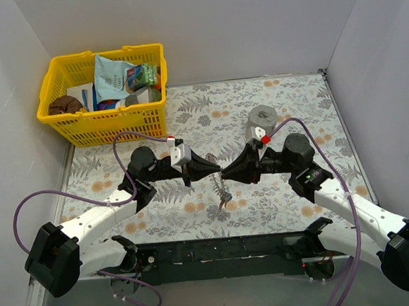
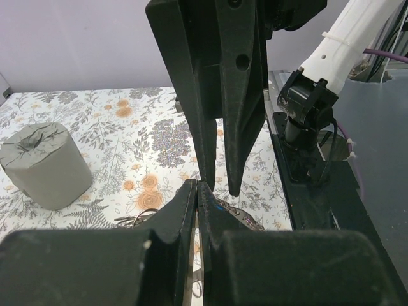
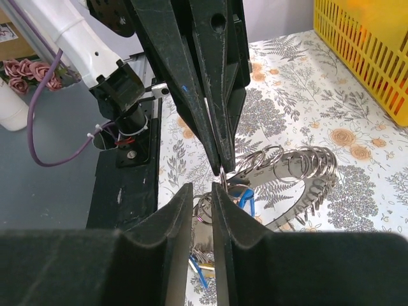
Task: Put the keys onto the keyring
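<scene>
Blue key [image 3: 245, 199] beneath right tool [image 3: 203, 191]

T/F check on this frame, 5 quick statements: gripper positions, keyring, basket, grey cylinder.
1. The two grippers meet tip to tip over the middle of the table. True: left gripper and right gripper face each other.
2. The keyring hangs in the air. True: it hangs between the grippers.
3. The yellow basket sits at the far left corner. True.
4. The grey cylinder is inside the basket. False: it stands on the table behind the right gripper.
5. The left gripper is wide open. False: its fingers are nearly together.
</scene>
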